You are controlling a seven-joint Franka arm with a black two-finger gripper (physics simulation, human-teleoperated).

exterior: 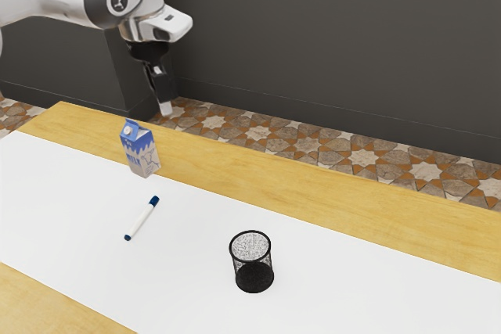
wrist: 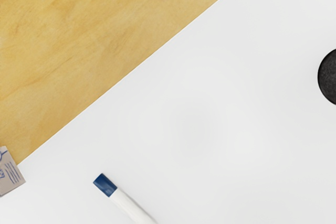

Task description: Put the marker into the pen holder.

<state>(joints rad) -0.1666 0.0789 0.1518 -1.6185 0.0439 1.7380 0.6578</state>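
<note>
High above the table, my gripper point(exterior: 164, 105) hangs near the milk carton in the exterior view, well clear of the marker and the pen holder. The white marker point(exterior: 142, 218) with dark blue ends lies flat on the white table covering. In the wrist view, one blue end and part of the white body of the marker point(wrist: 127, 204) are visible. The black mesh pen holder point(exterior: 252, 274) stands upright, apart from the marker, toward the exterior view's right; the wrist view catches an edge of the pen holder point(wrist: 329, 77).
A blue and grey milk carton point(exterior: 142, 154) stands upright near the covering's far edge in the exterior view, behind the marker. The corner of the carton point(wrist: 10, 174) appears in the wrist view. Bare wood point(exterior: 329, 184) borders the white covering point(exterior: 360, 271).
</note>
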